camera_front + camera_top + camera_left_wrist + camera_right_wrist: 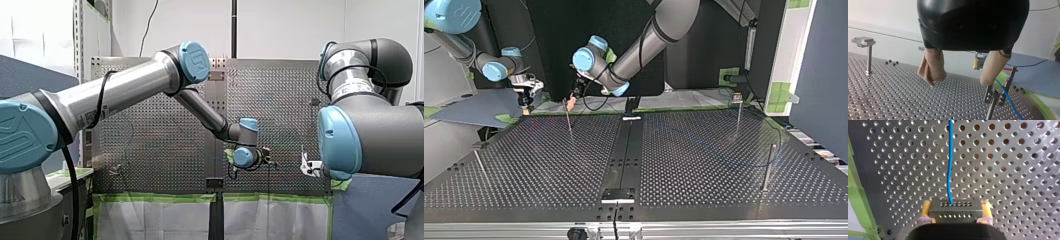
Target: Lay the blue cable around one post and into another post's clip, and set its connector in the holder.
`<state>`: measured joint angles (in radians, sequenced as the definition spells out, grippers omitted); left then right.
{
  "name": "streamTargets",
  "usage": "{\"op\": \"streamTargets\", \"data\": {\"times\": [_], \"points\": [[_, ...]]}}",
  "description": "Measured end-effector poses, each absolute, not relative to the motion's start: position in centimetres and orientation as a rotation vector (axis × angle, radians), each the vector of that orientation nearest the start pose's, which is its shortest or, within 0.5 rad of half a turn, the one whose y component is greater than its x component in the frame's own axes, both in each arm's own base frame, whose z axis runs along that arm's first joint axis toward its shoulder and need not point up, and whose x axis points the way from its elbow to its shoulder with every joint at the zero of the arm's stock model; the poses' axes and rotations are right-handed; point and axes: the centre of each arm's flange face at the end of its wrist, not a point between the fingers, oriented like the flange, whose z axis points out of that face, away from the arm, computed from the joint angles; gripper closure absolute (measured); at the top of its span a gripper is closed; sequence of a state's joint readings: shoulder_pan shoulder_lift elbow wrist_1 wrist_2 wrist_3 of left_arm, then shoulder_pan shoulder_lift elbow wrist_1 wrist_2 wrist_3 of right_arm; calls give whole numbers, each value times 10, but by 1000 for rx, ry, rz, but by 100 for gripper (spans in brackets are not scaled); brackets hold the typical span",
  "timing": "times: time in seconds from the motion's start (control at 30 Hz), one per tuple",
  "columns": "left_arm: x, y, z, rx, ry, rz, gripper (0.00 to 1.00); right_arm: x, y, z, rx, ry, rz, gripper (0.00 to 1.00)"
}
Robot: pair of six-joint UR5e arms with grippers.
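Note:
In the right wrist view my right gripper [956, 206] is shut on the dark connector [955, 212], its yellow pads on both ends. The blue cable [949, 165] leaves the connector and runs ahead over the perforated plate. My left gripper [959, 81] stands open, and nothing lies between its beige fingers [931, 71]. Right beside one finger stands a thin post with a clip [998, 95], and the blue cable [1009, 100] passes through that clip. In the top view my left gripper [571, 103] hovers at that post [568, 120], and my right gripper [526, 100] is at the left.
A post with a flat block on top [864, 41] stands off to the side of my left gripper. Two more posts [738, 112] [767, 167] stand at the top view's right, where the cable [751, 165] loops. A thin post [480, 167] leans at the left. Green tape [858, 195] edges the plate.

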<state>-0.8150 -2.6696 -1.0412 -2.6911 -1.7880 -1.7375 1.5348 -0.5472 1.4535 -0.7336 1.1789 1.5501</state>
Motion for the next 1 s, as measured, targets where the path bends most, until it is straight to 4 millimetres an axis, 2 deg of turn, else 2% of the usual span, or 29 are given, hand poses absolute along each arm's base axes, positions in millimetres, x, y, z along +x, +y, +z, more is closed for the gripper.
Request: {"op": "streamTargets", "data": {"times": [1.0], "points": [[457,-661,34,440,1666,-591,1,148,-683,-42,1595,-1151,1408,100]]}}
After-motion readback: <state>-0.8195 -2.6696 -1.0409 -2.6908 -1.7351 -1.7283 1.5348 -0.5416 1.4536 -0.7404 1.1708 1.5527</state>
